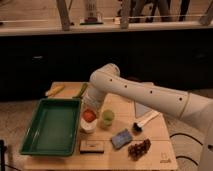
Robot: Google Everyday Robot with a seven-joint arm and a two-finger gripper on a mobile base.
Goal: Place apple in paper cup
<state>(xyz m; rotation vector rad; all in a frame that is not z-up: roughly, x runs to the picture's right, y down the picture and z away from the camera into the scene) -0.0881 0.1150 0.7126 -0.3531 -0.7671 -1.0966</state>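
Observation:
The apple (89,115), small and orange-red, is held by my gripper above the short white paper cup (87,127), which stands on the wooden table just right of the green tray. My white arm reaches in from the right and bends down. My gripper (93,106) is directly above the apple, touching it. The arm's end hides most of the gripper.
A green tray (50,126) lies at the left. A small light-green cup (107,118) stands right of the paper cup. A blue sponge (121,138), dark grapes (139,148), a brush (143,122), a dark flat block (92,146) and a banana (55,90) are on the table (160,145).

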